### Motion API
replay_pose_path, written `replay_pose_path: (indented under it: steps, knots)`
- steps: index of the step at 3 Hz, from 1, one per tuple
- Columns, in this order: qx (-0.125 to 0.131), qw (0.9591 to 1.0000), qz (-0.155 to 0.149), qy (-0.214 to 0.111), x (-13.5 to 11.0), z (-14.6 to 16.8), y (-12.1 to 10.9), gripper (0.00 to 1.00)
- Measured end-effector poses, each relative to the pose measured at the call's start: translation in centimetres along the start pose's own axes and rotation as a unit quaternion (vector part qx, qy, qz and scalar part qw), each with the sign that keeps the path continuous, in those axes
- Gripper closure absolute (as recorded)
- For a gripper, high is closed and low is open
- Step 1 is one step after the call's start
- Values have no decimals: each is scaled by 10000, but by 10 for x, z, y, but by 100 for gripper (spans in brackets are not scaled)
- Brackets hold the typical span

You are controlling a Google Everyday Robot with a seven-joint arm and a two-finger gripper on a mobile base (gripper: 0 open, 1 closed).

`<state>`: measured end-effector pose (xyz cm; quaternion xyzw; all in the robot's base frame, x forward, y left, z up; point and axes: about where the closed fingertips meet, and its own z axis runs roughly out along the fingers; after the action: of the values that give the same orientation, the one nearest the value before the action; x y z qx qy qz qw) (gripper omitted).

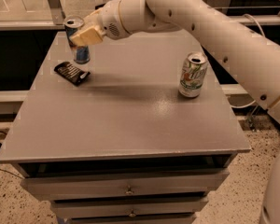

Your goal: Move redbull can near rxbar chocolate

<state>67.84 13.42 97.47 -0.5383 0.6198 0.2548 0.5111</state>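
Observation:
The redbull can (79, 51), slim, blue and silver with a silver top, is held upright in my gripper (85, 35) at the far left of the grey table (130, 120). The gripper is shut on the can's upper half, and its tan fingers (88, 34) cover that part. The can's base is clearly above the tabletop and does not touch it. The rxbar chocolate (71, 73), a flat dark wrapper with white text, lies on the table just in front of the can, slightly to its left.
A wider white-and-green soda can (192, 75) stands upright at the right of the table. My white arm (214, 31) reaches in from the right across the back of the table. Drawers (128, 189) sit below the front edge.

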Motion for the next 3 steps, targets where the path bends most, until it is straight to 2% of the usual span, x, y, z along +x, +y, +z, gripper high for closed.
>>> replay_pose_path:
  steps: [1, 2, 3]
  knots:
    - [-27, 9998, -17, 180, 14, 10, -3, 100]
    - [-110, 9994, 44, 333, 27, 17, -2, 83]
    - [-155, 9989, 78, 441, 36, 21, -2, 59]
